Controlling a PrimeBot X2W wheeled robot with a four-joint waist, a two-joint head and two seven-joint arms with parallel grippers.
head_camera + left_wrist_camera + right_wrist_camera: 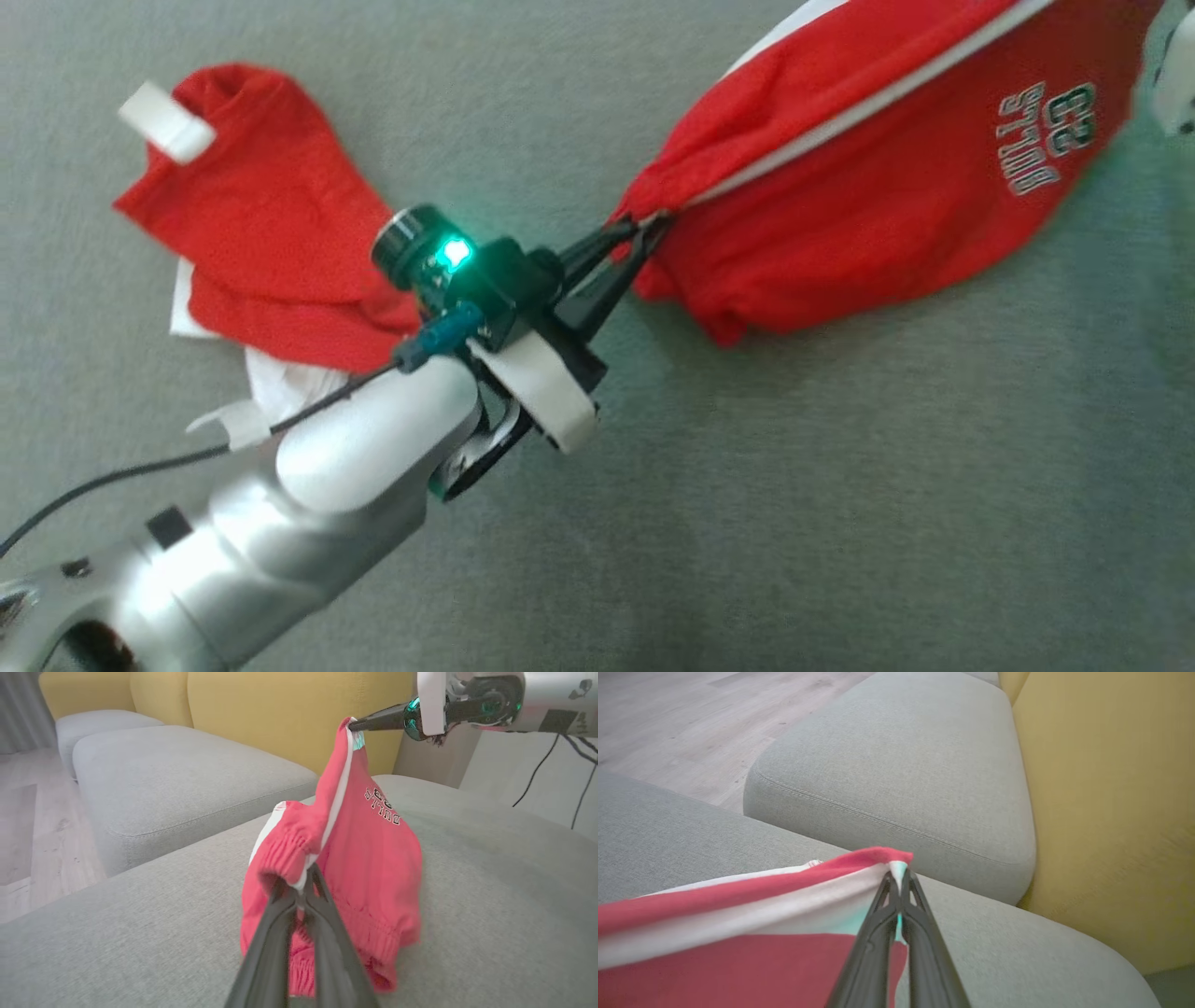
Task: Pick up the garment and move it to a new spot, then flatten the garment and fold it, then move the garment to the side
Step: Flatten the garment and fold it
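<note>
Two grips on red shorts point(840, 187): left claw point(644, 229) pinches elastic edge, right claw point(900, 877) pinches striped corner. Upside-down lettering point(1032, 140), upper right, reads "BULLS"; number blurred.

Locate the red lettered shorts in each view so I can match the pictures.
Head view: red shorts upper right, corner pinched in the left pincer.
Left wrist view: shorts at centre, strung between left pincer and right pincer above.
Right wrist view: shorts lower left, edge clamped at centre.
Shared landmark: the grey cushion beneath them.
</note>
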